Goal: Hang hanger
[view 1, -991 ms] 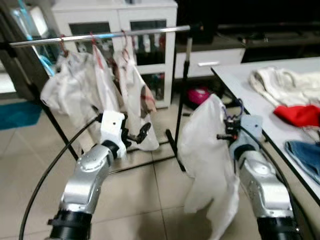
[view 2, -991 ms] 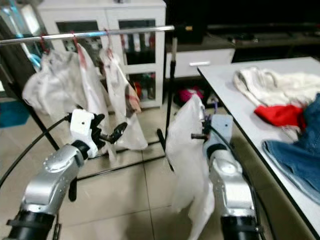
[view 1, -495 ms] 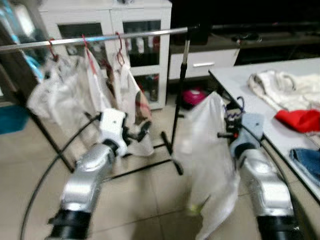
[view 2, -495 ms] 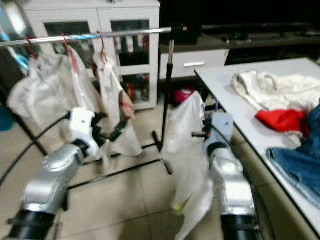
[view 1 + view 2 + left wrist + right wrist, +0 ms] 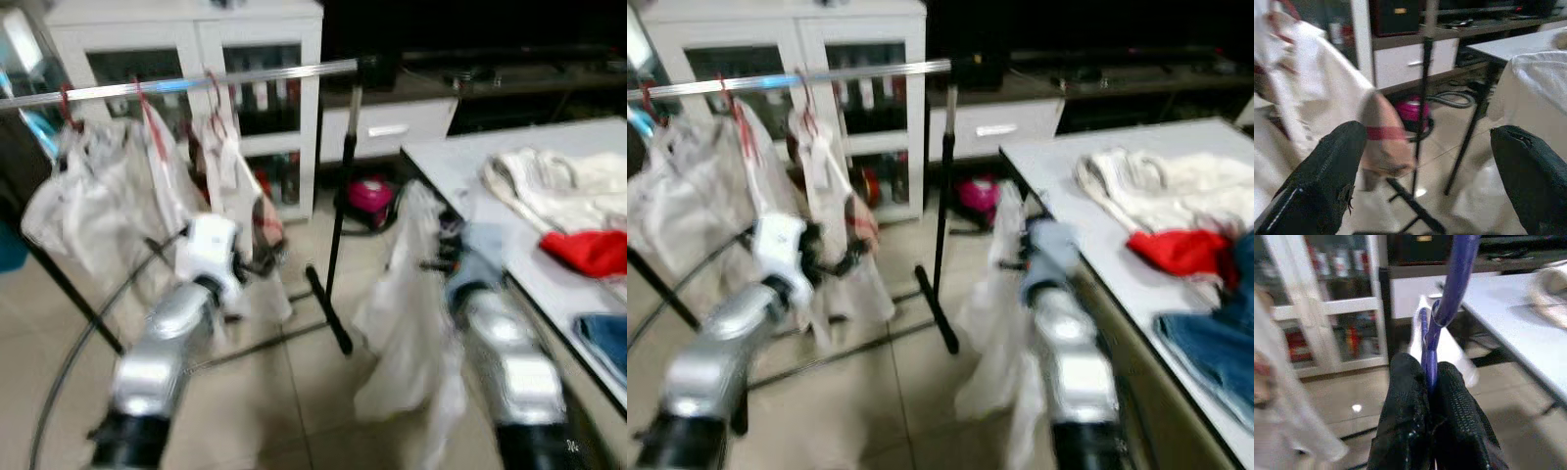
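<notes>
Hanger (image 5: 1449, 289) pinched upright between raised right gripper's (image 5: 1431, 382) fingers (image 5: 1405, 401).

Your head cameras look forward and down, sharing the clothes rail (image 5: 196, 80) and the table (image 5: 460, 162). Each wrist camera looks close along its own claw fingers toward the white cabinet (image 5: 1342, 308).

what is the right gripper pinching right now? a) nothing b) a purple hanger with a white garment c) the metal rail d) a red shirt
b: in the right wrist view the right gripper has its fingers closed on the purple hanger, and the white garment hangs from it beside the arm.
</notes>
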### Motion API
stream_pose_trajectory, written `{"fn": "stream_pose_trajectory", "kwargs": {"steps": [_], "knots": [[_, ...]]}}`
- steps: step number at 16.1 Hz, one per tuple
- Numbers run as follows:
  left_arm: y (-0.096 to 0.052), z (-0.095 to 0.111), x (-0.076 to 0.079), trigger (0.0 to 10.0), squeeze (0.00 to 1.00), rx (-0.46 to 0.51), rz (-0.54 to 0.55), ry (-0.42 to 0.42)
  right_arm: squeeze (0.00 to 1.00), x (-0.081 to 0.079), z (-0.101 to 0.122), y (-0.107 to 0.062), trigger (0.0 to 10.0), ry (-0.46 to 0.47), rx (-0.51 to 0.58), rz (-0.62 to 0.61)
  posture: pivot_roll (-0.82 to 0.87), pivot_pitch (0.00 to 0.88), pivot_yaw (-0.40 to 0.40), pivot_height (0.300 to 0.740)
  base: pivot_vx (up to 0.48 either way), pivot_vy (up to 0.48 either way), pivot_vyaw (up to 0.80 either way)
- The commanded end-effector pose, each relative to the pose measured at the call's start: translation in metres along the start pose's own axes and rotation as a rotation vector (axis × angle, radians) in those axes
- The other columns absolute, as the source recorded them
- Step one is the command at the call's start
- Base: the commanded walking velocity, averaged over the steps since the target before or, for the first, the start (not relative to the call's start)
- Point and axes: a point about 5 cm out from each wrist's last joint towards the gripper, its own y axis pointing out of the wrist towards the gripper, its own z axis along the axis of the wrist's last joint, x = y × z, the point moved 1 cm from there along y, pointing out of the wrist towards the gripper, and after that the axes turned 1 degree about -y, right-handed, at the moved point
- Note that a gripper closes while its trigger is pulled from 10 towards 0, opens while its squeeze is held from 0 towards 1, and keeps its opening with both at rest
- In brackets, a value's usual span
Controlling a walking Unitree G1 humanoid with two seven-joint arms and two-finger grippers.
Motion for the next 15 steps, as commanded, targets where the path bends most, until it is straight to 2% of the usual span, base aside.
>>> {"fn": "stream_pose_trajectory", "kwargs": {"steps": [1, 15], "knots": [[0.004, 0.0047, 0.0071, 10.0, 0.62, 0.017, -0.028, 0.001, 0.0, 0.0108, 0.0083, -0.0006, 10.0, -0.014, 0.032, -0.036, -0.05, 0.0, -0.004, 0.74, 0.337, 0.0, 0.0], [0.0038, 0.0055, 0.0065, 10.0, 0.61, 0.019, -0.022, 0.003, 0.0, 0.0085, 0.0096, 0.0005, 10.0, -0.018, 0.041, -0.022, -0.04, 0.0, -0.009, 0.74, 0.338, 0.0, 0.0]]}}
